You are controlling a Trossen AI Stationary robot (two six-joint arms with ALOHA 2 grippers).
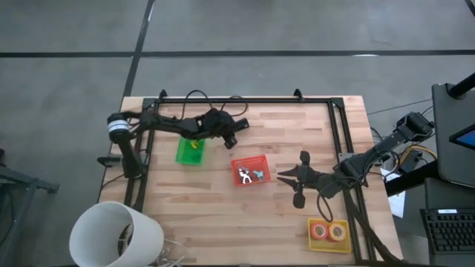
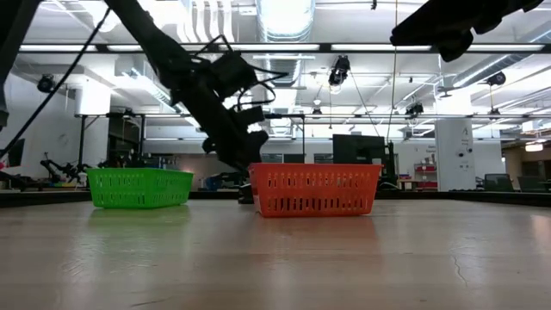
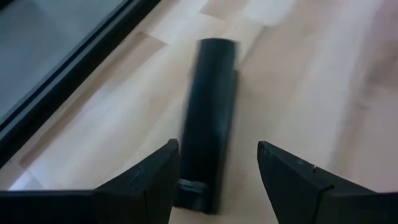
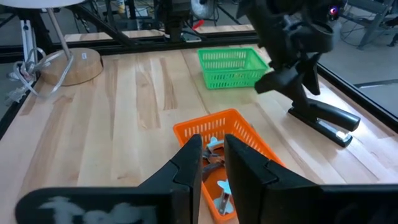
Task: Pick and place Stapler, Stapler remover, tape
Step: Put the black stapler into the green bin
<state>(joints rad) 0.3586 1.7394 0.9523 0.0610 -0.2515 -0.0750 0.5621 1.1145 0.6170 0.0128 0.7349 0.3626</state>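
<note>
Stapler pick in hand: my left hand (image 3: 214, 180) hangs open astride the black stapler (image 3: 208, 118) on the surface beside the green bin (image 1: 189, 150), apparently untouched; next, lower and close.

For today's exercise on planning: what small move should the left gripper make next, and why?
Probably lower and close. The left gripper is open with its fingers either side of the black stapler, which lies on the table ungripped.
</note>
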